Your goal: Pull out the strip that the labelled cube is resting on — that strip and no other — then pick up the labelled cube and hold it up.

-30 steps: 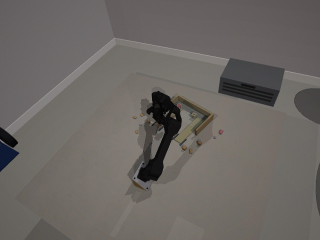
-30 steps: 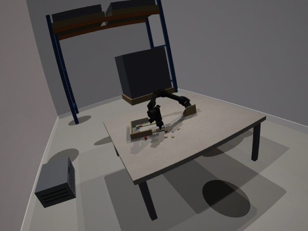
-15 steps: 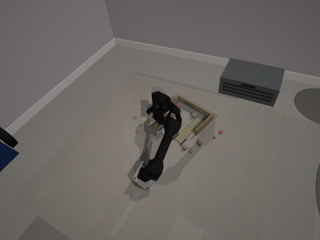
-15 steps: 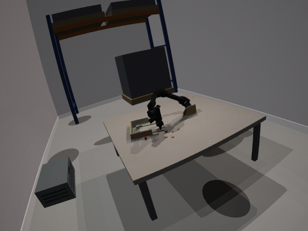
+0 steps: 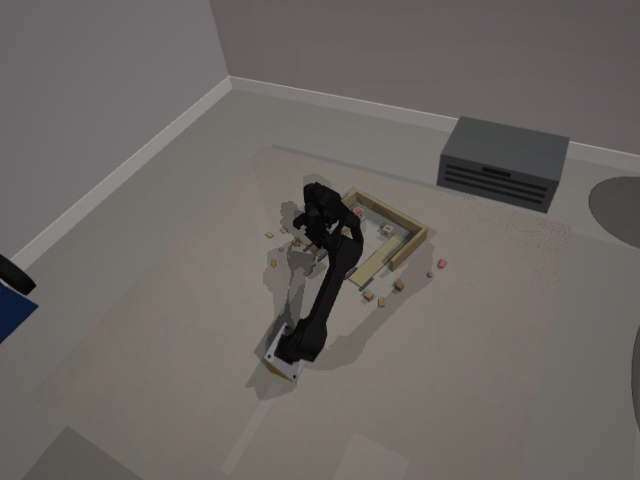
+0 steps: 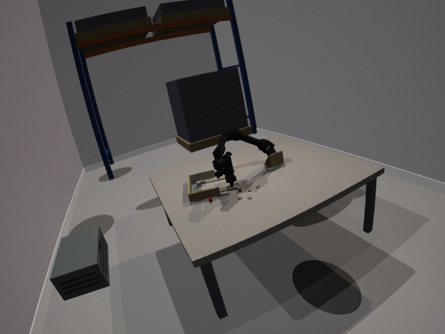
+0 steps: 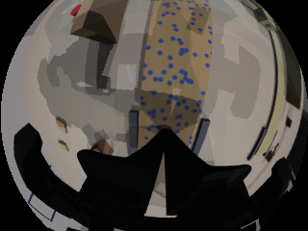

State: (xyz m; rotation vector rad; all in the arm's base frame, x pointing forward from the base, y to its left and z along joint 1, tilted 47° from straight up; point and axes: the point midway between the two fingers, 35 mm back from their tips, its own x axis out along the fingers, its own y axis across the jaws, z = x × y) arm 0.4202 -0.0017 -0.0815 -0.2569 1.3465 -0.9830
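Observation:
My gripper [image 7: 166,133] [image 6: 231,185] is shut and empty, its tips low over the near end of a tan strip with blue dots [image 7: 175,58]. A plain yellow strip [image 5: 379,260] [image 7: 280,91] lies farther right, running into the wooden frame. A pale cube with a dark mark [image 5: 387,230] [image 7: 266,18] sits inside the frame near the yellow strip's far end; which strip it rests on, I cannot tell. Another pale cube with a pink patch [image 5: 358,212] is farther left in the frame. The arm partly hides the dotted strip in the top view.
The wooden frame [image 5: 390,209] [image 6: 204,195] has raised walls. Dark guide rails [image 7: 134,129] flank the dotted strip's near end. Small tan blocks [image 5: 269,234] [image 7: 62,124] lie left of it. Brown blocks [image 5: 399,285] and a pink block [image 5: 442,263] lie on the right.

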